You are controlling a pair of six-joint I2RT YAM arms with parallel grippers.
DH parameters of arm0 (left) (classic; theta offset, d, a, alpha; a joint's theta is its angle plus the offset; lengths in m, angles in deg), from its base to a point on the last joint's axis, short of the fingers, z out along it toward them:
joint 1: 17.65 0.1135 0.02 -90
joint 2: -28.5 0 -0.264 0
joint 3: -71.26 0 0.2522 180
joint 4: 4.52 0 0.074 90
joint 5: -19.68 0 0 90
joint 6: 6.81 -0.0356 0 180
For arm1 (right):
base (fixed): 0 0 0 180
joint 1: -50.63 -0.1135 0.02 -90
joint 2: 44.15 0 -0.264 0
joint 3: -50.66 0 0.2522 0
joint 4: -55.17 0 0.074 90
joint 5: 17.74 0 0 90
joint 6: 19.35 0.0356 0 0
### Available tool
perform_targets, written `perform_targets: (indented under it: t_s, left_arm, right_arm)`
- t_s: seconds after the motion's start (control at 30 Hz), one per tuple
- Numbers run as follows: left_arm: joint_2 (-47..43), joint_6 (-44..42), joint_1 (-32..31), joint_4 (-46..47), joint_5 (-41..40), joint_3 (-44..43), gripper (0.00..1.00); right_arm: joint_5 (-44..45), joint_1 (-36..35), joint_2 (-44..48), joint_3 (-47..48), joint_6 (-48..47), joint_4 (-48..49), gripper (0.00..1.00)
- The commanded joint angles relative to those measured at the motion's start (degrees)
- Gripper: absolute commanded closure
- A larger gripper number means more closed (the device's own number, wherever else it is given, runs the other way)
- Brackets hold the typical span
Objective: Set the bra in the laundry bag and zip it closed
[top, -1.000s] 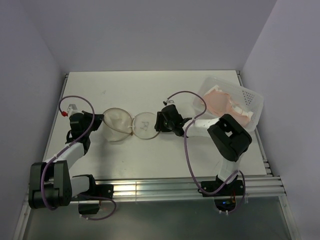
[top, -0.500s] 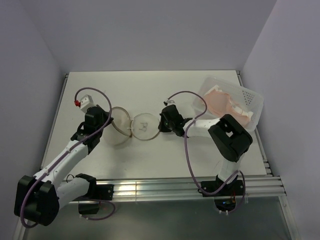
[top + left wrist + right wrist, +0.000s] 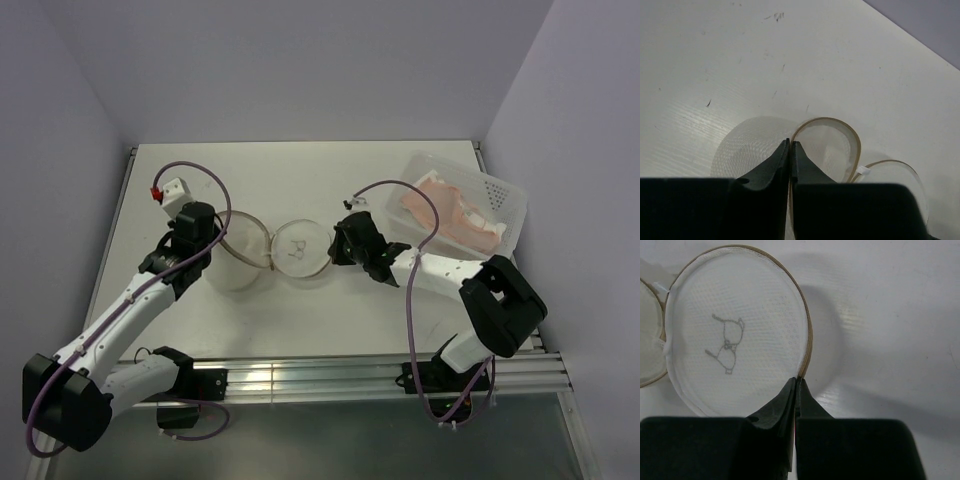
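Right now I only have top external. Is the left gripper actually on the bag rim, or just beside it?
Observer: On it. The left wrist view shows the left gripper with its jaws shut on the tan rim of the laundry bag.
Operator: And the right one, has it got the lid?
Observer: Yes. In the right wrist view the right gripper has its jaws closed on the tan edge of the lid, on the side away from the bag body.
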Motion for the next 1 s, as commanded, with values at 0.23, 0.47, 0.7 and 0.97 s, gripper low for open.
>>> perform_targets:
  t_s: [0.23,0.47,0.7,0.97]
  left_arm:
    - [-5.1,-1.5,-0.6,-2.8,7.4,0.4,0.41]
    - [-12.5,-6.1,-0.5,-2.8,22.6,-4.6,0.3]
    - [-15.8,-10.4,-0.6,2.1,40.8,-4.1,0.23]
    - [-17.5,-19.2,-0.6,-1.4,51.3,-3.8,0.19]
  right_arm:
    - [-2.2,0.2,-1.6,0.4,0.0,0.2,0.98]
    - [-2.4,0.3,2.6,2.5,-1.8,-4.1,0.4]
    - [3.1,5.1,13.6,6.7,-5.8,-11.9,0.38]
    - [10.2,26.6,13.4,11.5,-5.8,-14.2,0.45]
